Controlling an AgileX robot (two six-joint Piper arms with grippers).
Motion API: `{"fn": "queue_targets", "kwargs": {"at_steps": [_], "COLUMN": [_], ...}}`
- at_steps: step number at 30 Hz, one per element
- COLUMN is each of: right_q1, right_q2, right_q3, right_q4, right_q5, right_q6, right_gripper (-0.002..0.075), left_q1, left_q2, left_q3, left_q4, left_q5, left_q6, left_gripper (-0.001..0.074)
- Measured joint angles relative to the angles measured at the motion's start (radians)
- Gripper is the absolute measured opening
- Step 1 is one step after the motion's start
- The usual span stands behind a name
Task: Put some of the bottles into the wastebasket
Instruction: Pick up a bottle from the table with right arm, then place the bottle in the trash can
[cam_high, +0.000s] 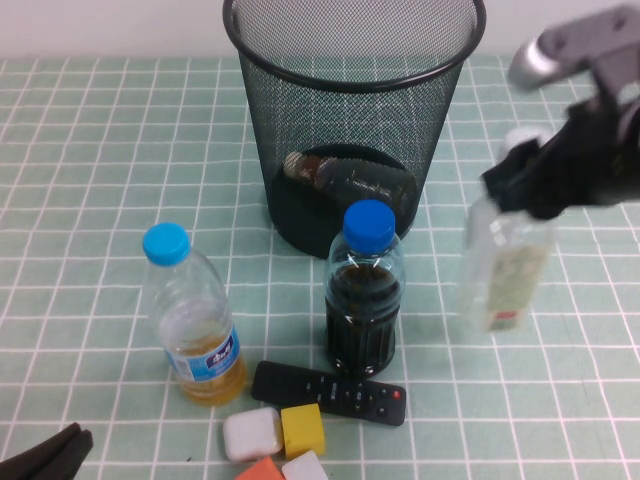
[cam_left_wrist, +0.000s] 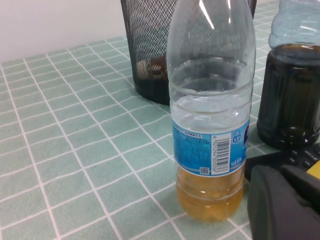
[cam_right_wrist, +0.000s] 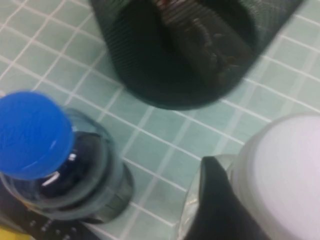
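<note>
My right fingers (cam_high: 528, 192) clamped on the clear bottle's (cam_high: 505, 268) neck, lifted beside the wastebasket (cam_high: 352, 120), amber bottle (cam_high: 345, 176) lying inside it, left fingers (cam_high: 50, 458) parked low, closure unclear

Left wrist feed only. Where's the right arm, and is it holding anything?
Observer: The right claw is shut on the clear bottle near its neck, to the right of the wastebasket, not over its rim.
Operator: Brown blob inside the basket, is that the amber bottle?
Observer: Yes. The amber bottle lies on its side on the basket floor.
Operator: And where is my left claw on the table?
Observer: The left claw is at the near left corner, apart from the light-blue-capped bottle.
</note>
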Motion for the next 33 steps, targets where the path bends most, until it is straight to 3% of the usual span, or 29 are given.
{"fn": "queue_targets", "kwargs": {"at_steps": [5, 10, 15, 20, 27, 33], "right_q1": [-0.001, -0.004, -0.004, -0.004, -0.003, -0.003], "right_q2": [-0.020, 0.023, 0.173, 0.381, 0.629, 0.780], "right_q3": [-0.249, -0.587, -0.995, -1.330, -1.461, -1.461], "right_q4": [-0.226, -0.328, -0.333, -0.193, 0.003, 0.040], "right_q5": [0.315, 0.525, 0.590, 0.597, 0.485, 0.463], "right_q6": [0.237, 0.288, 0.254, 0.176, 0.114, 0.107], "right_gripper": [0.0338, 0.0338, 0.0338, 0.0338, 0.0338, 0.0338], "left_q1": [0.000, 0.000, 0.000, 0.000, 0.000, 0.000], "left_q2": [0.000, 0.000, 0.000, 0.000, 0.000, 0.000], "left_q3": [0.000, 0.000, 0.000, 0.000, 0.000, 0.000], "left_q4": [0.000, 0.000, 0.000, 0.000, 0.000, 0.000], "left_q5": [0.000, 0.000, 0.000, 0.000, 0.000, 0.000], "left_q6": [0.000, 0.000, 0.000, 0.000, 0.000, 0.000], "left_gripper": [-0.0004, -0.0004, -0.0004, -0.0004, -0.0004, -0.0004]}}
